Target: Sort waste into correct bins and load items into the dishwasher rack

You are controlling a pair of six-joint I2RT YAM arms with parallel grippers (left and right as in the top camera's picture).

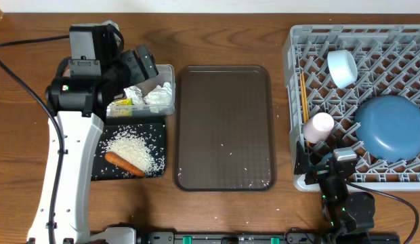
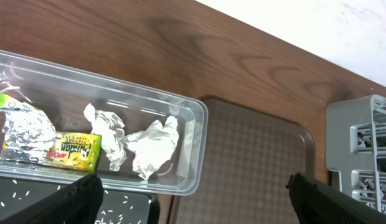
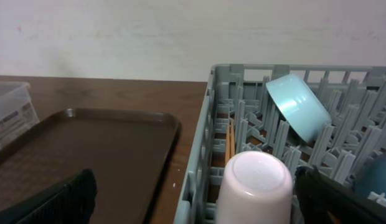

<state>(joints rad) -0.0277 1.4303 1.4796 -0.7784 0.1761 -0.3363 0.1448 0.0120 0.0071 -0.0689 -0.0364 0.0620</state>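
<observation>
The left jaws hang spread and empty. The clear tub [image 2: 118, 87] lies just below and ahead of them, holding the napkins [image 2: 152, 149] and the wrapper [image 2: 75, 152]. The right jaws are spread too and grip nothing. The upturned pinkish cup [image 3: 255, 183] stands between them at the near edge of the rack [image 3: 194, 168]. A careless swing there could knock that cup off its pegs. Stray rice grains [image 1: 230, 153] on the brown tray [image 1: 223, 108], well away from both jaws, could easily be missed.

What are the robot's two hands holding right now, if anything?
Nothing is held. The left gripper is open near the clear tub. The right gripper is open too, by the pinkish-white cup in the rack, not gripping it.
</observation>
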